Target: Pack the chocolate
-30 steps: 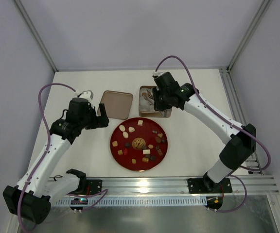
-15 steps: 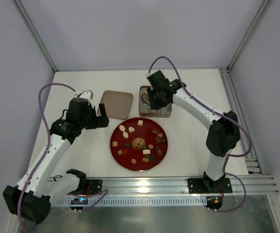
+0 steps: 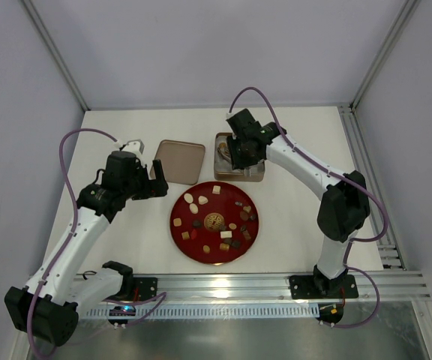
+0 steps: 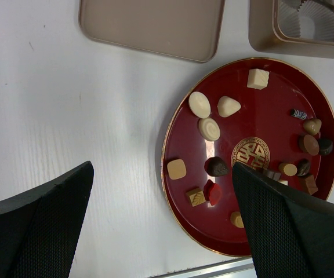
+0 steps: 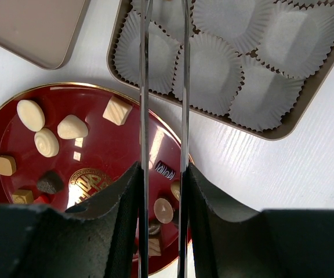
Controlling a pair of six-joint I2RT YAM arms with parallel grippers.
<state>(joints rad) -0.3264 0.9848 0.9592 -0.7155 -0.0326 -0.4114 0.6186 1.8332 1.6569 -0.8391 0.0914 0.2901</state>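
Observation:
Several chocolates [image 3: 201, 201] in cream, tan and dark brown lie on a round red plate [image 3: 210, 251]. They also show in the left wrist view [image 4: 199, 104] and the right wrist view [image 5: 30, 114]. My right gripper [image 3: 238, 151] hangs over the gold-brown tin [image 3: 253, 177]; in its wrist view the gripper [image 5: 163, 171] is shut on metal tongs [image 5: 144, 87]. The blades reach over the white paper cups [image 5: 210, 72], and their tips are out of view. My left gripper [image 3: 158, 180] is open and empty; in its wrist view it [image 4: 162, 171] hangs over the plate's left rim.
The tin's lid [image 3: 179, 160] lies flat to the left of the tin, behind the plate. It also shows in the left wrist view [image 4: 152, 23]. The tin's near wall [image 4: 260, 40] stands right behind the plate [image 4: 260, 116].
My right arm swung in and its gripper shifted a little left over the tin a second ago, then held still. The left arm has not moved.

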